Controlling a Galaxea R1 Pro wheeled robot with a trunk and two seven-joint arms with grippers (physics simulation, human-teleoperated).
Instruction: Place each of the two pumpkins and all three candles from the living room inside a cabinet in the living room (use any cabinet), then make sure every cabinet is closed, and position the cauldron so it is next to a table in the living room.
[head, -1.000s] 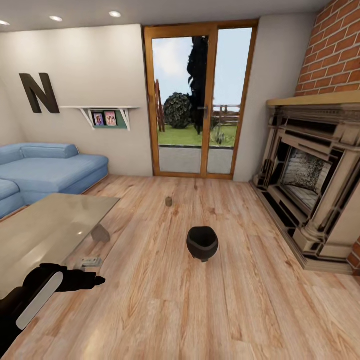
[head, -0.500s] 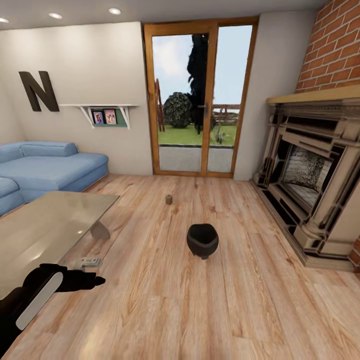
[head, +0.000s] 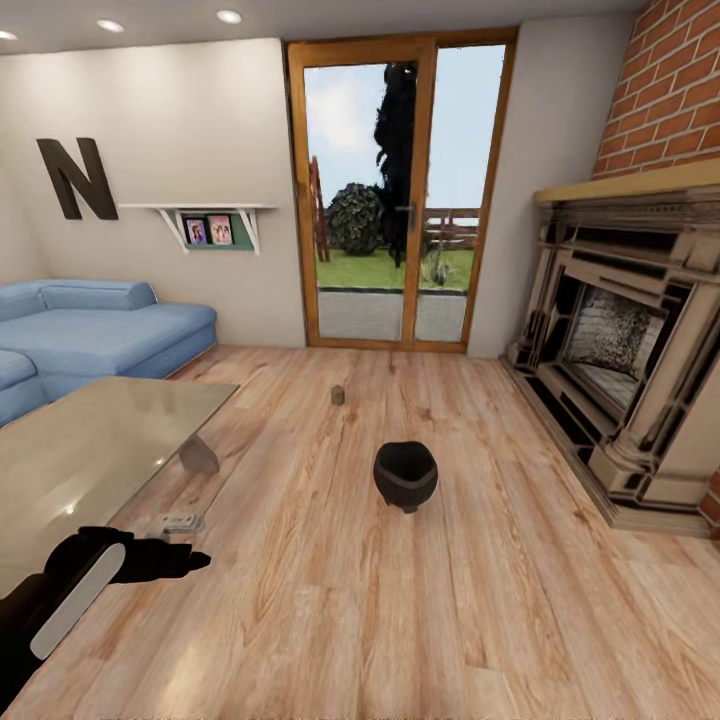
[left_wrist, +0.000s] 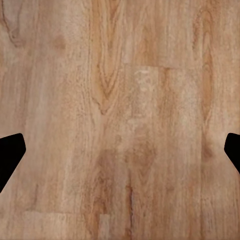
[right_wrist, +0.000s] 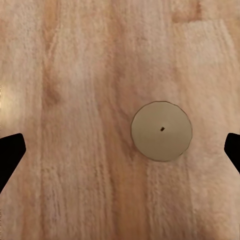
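The black cauldron (head: 405, 476) stands on the wood floor mid-room, a good way right of the glass table (head: 90, 460). A small candle (head: 338, 395) stands on the floor beyond it, toward the glass door. Straight below my right gripper (right_wrist: 120, 152), which is open, another candle (right_wrist: 161, 131) shows its round flat top between the fingertips, off to one side. My left gripper (head: 175, 560) hangs open over bare floorboards beside the table's near corner, and the left wrist view has the gripper (left_wrist: 120, 155) holding nothing. The pumpkins and the cabinet are out of view.
A blue sofa (head: 100, 335) lines the left wall behind the table. A large stone fireplace (head: 625, 370) with a raised hearth juts out on the right. A glass door (head: 400, 200) closes the far wall. A small flat grey object (head: 183, 522) lies by the table leg.
The whole head view has shifted slightly, so the camera has moved a little. Cauldron and candle keep their places relative to each other.
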